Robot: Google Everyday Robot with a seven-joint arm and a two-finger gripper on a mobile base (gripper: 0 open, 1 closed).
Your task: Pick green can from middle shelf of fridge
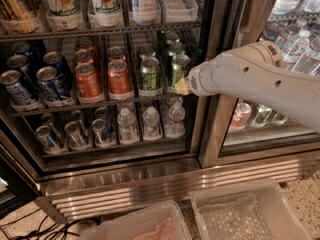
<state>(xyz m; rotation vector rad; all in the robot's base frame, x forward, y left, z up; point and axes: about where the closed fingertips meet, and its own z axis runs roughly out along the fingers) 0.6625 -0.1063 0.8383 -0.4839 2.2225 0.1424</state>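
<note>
Gripper (182,86) touching right-front green can (178,68) on middle shelf (95,104); grip state can't tell. Centre on it before closing.

Gripper (183,86) before green can (179,68) on middle shelf (100,103).
</note>
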